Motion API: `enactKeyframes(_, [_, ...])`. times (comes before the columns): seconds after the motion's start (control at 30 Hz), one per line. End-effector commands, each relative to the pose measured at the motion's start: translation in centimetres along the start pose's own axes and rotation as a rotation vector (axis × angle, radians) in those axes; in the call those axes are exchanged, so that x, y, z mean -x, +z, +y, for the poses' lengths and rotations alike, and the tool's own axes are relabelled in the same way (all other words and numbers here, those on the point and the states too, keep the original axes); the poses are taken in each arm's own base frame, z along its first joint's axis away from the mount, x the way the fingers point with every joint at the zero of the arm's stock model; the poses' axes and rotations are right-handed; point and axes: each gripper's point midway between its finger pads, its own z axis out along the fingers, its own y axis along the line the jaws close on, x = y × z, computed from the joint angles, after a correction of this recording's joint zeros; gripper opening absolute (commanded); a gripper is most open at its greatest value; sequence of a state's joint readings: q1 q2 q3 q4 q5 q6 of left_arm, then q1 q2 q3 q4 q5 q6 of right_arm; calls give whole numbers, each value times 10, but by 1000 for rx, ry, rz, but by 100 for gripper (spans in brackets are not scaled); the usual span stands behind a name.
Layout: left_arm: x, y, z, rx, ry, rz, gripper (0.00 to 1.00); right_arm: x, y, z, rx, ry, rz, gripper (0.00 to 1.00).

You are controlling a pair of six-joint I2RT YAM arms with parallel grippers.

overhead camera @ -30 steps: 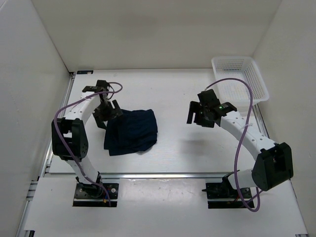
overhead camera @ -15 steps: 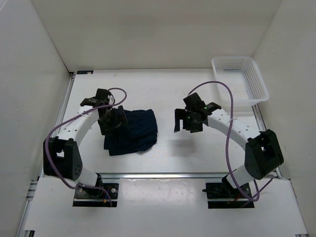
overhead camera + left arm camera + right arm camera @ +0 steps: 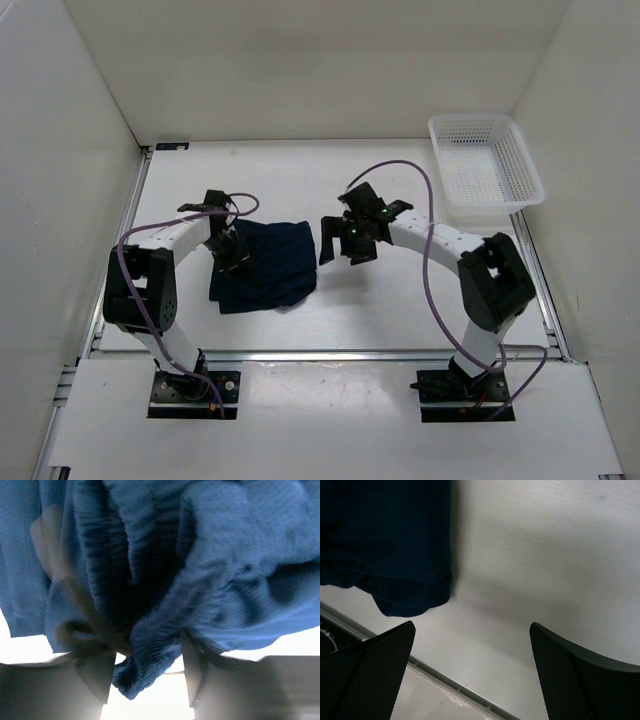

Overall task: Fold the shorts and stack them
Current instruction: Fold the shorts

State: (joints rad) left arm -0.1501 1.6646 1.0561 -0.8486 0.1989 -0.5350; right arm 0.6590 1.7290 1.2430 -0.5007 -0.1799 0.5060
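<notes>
The dark navy shorts lie bunched on the table, left of centre. My left gripper is down on their left edge. In the left wrist view a fold of the gathered waistband hangs between its fingers. The jaws are partly drawn in, with a gap of light still showing beside the right finger. My right gripper hovers just off the shorts' right edge, wide open with nothing in it. Its wrist view has bare table between the fingertips and a corner of the shorts at upper left.
A white mesh basket stands at the back right corner. White walls close in the table on three sides. A metal rail runs along the near edge, in front of both arm bases.
The right arm has swung left across the table to the shorts' right edge, jaws now wide open. The left gripper has come down onto the shorts' left edge and its jaws have narrowed round the fabric.
</notes>
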Motion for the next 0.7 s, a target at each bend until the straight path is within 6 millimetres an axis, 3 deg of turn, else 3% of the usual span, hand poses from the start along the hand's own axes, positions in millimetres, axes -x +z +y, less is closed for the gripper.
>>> enactKeyframes(0.0, [20, -13, -10, -31, 21, -89, 35, 8, 15, 40, 154, -46, 33, 99])
enactKeyframes(0.07, [23, -18, -13, -41, 24, -106, 14, -4, 31, 50, 189, -80, 89, 96])
enactKeyframes(0.1, [26, -23, -18, -60, 29, -117, 10, -4, 34, 58, 218, -90, 101, 96])
enactKeyframes(0.2, [27, -30, -26, -97, 36, -123, 10, -13, 54, 59, 215, -113, 131, 95])
enactKeyframes(0.33, [32, -50, -38, -144, 50, -160, 10, -9, 63, 66, 232, -98, 112, 83])
enactKeyframes(0.43, [35, -62, -44, -161, 67, -175, 10, -3, 71, 64, 217, -89, 93, 58])
enactKeyframes(0.47, [32, -62, -42, -154, 74, -164, 10, -5, 76, 63, 213, -76, 99, 36])
enactKeyframes(0.57, [28, -67, -56, -174, 112, -162, 10, 2, 78, 57, 168, -67, 65, 0])
enactKeyframes(0.67, [18, -62, -65, -176, 141, -139, 10, -3, 65, 39, 115, -44, 39, 0])
